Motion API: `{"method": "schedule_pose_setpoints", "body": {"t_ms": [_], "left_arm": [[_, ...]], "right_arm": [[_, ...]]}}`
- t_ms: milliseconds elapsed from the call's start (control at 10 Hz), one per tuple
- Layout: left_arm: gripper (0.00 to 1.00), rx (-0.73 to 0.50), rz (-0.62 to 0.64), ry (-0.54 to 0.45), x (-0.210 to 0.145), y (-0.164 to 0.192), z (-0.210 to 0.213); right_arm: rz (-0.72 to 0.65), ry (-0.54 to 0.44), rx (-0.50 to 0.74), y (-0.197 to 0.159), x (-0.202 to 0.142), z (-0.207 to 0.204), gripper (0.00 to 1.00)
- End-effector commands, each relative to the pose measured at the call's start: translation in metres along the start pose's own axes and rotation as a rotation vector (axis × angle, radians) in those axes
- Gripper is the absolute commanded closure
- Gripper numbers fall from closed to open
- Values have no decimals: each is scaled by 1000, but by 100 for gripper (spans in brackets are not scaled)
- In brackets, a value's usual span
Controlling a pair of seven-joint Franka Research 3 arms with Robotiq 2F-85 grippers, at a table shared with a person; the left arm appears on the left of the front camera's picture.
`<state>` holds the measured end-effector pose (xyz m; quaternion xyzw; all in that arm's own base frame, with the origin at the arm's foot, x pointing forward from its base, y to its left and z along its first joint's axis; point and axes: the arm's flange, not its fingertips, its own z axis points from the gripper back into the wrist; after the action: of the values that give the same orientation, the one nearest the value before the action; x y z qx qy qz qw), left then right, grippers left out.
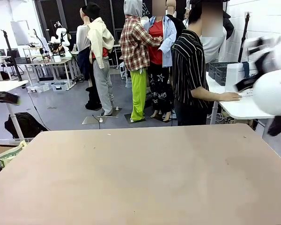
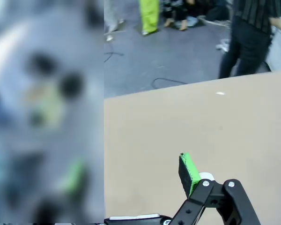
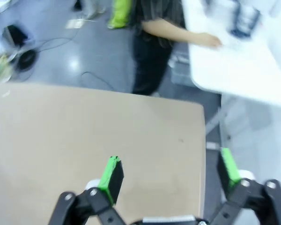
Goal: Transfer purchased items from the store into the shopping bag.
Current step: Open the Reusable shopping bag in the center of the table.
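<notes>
Our left end effector (image 2: 131, 171) hangs over the tan desk (image 1: 140, 178), jaws spread wide and holding nothing. At the far right a person (image 1: 189, 70) rests a hand (image 1: 232, 97) on a white side table (image 1: 246, 108), where what looks like the shopping bag (image 1: 234, 76) stands, blurred. Our right end effector (image 3: 170, 171) gapes wide over the desk's right edge, gripping nothing.

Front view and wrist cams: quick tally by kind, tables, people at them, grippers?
Tables: at least 4 (brown table, white side table, white table at the far left, workbench at the back)
Person: 1, hand on the white side table
Grippers: 2 (left gripper, right gripper, both open)
Total: at least 7
</notes>
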<state>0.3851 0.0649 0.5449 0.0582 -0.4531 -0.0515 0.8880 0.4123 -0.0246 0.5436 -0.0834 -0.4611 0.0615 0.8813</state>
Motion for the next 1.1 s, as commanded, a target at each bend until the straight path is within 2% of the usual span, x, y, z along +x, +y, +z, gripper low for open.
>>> {"method": "schedule_pose_setpoints", "body": {"t_ms": [0, 200, 400, 500, 600, 700, 1000], "left_arm": [[0, 50, 232, 52, -77, 36, 8], [0, 82, 429, 64, -128, 73, 14], [0, 41, 516, 45, -144, 88, 9], [0, 38, 510, 48, -139, 85, 7], [0, 78, 481, 58, -122, 60, 6], [0, 72, 528, 94, -83, 140, -6], [0, 72, 528, 94, -83, 140, -6]], "right_arm": [[-205, 34, -125, -39, -51, 0, 0], [-364, 41, -160, -84, -103, 2, 0], [-440, 63, -209, -106, -138, -3, 0], [-427, 38, -178, -102, -144, -8, 0], [-405, 100, -192, -144, -73, -22, 0], [-405, 100, -192, -144, -73, -22, 0], [-405, 100, -192, -144, -73, -22, 0]]}}
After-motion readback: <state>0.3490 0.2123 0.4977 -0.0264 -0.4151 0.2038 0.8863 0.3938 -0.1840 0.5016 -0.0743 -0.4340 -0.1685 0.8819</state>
